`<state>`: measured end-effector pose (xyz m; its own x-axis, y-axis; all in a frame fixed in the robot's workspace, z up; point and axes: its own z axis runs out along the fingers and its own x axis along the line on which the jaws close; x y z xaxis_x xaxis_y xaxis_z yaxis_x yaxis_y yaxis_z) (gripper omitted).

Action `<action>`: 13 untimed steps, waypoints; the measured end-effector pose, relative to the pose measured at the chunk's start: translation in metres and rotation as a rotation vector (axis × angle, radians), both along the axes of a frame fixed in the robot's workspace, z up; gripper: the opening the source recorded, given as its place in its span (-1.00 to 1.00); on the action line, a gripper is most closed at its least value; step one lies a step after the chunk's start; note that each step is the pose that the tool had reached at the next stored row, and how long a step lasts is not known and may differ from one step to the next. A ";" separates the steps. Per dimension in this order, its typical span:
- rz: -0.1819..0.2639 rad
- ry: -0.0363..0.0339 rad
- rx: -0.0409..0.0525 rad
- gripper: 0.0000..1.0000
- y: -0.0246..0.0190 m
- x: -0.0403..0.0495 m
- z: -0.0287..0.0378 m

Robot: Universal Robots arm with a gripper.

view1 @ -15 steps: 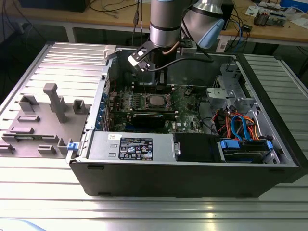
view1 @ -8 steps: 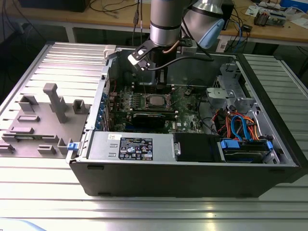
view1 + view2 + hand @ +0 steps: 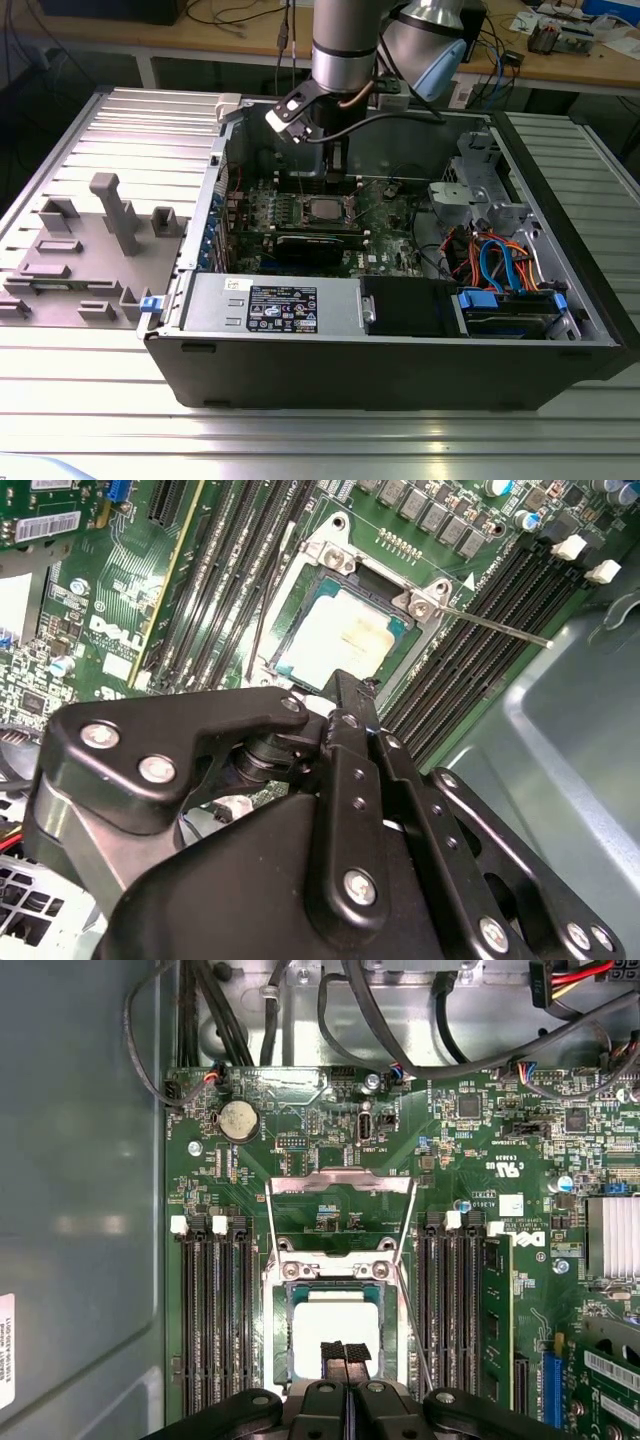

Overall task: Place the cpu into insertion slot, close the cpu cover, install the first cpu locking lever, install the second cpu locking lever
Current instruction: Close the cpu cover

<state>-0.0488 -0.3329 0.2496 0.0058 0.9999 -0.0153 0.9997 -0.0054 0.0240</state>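
Bright, even room light, soft shadows inside the computer case (image 3: 400, 372). cpu (image 3: 335, 640) (image 3: 335, 1330) top glares near-white in both wrist views; ribbed table (image 3: 300, 440) shines too.

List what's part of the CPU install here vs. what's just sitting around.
Job in hand:
- gripper, over the cpu
- cpu, seated in the insertion slot
- cpu cover
- locking lever

Lying about:
- memory slots
- coin cell
- black card
- orange and blue cables
- grey fixture blocks, outside the case
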 end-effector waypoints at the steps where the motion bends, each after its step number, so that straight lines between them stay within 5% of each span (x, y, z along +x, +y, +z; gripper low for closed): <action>1: 0.000 0.0000 -0.0001 -0.79 0.0000 0.0000 0.0002; 13: 0.000 0.0000 -0.0044 -0.79 0.0000 0.0000 0.0033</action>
<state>-0.0488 -0.3329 0.2528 0.0058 0.9998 -0.0197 0.9997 -0.0053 0.0239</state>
